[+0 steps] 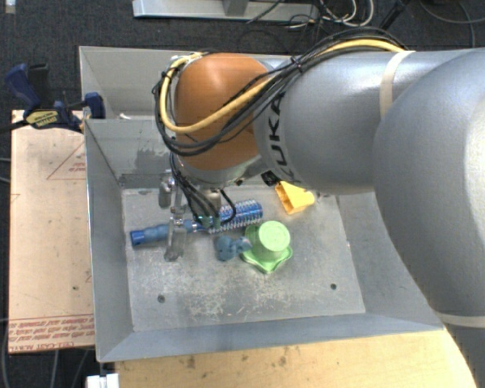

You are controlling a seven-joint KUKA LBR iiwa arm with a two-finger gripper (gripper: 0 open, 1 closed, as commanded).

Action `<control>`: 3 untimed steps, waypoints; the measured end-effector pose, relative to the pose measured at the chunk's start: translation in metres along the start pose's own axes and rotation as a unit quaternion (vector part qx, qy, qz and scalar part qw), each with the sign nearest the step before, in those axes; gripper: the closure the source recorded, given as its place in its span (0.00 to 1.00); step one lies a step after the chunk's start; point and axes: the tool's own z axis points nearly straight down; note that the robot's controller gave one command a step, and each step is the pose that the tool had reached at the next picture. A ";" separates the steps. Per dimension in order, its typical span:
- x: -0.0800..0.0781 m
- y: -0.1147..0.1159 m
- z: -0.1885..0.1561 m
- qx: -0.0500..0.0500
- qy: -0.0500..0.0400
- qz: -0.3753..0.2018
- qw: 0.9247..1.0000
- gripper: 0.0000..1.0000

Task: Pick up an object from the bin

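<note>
Counting loose things in the bin (226, 305), we find four: one green cap (267, 245), one yellow piece (295, 197) up-right of the cap, one blue brush (241, 213) just up-left of it, and one grey-blue lump (225, 250) just beside its left. Our gripper (175, 245) stands over the middle of that brush; we cannot tell whether it is released or clenched.

- one blue brush
- one green round-topped block (267, 246)
- one yellow wedge (296, 198)
- one small grey-blue lump (225, 250)
</note>
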 end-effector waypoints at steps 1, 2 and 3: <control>-0.058 -0.020 0.111 0.000 -0.003 -0.032 0.999 0.00; -0.059 -0.018 0.106 -0.001 -0.004 -0.032 0.999 1.00; -0.059 -0.026 -0.018 -0.001 -0.008 -0.032 0.999 1.00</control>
